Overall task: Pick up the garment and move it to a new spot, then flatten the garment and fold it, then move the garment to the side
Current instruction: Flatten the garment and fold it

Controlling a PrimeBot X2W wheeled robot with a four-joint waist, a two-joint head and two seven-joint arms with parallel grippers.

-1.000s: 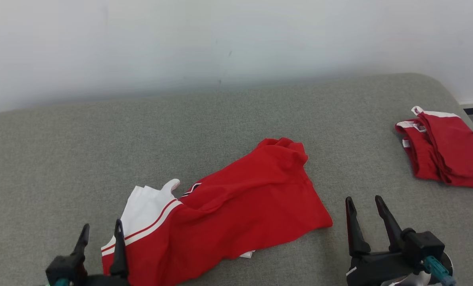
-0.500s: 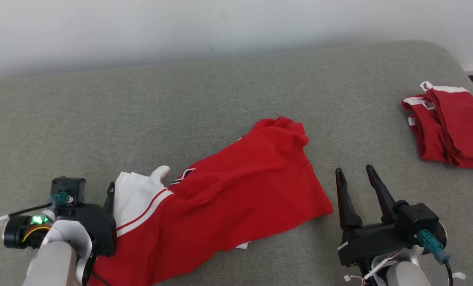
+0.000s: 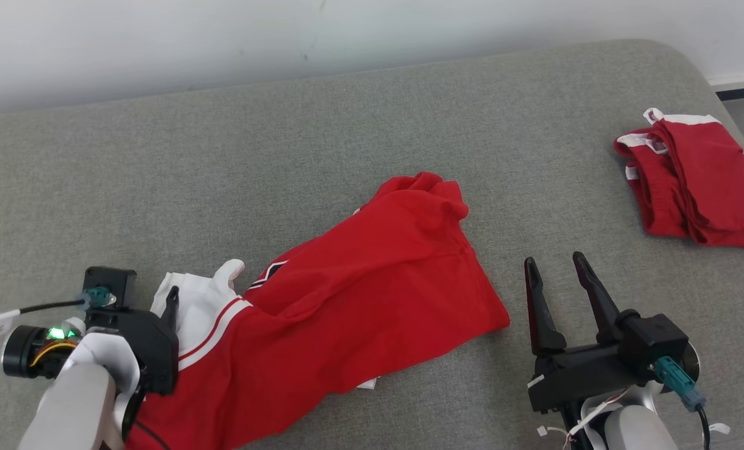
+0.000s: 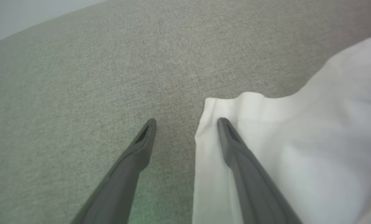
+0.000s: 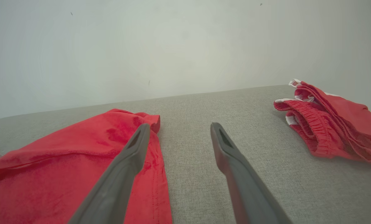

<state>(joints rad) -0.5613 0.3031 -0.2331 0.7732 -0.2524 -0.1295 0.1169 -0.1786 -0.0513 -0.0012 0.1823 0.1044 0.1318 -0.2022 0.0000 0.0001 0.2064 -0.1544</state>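
A grey cloth-covered surface [image 3: 347, 125] ran back to a pale wall [image 3: 159, 37]. The garment [image 3: 372, 300], red with a white end, lay crumpled across its near middle; a second red garment [image 3: 696, 187] sat well apart at the far right. Our left gripper [image 4: 187, 123] stood with fingers spread, one over the white edge [image 4: 222, 109], the other over bare surface. Our right gripper [image 3: 552, 258], fingers parted and empty, hung just right of the garment. We judged the left should sink lower and take a deep bite of that edge before closing, lest one thin layer slip.
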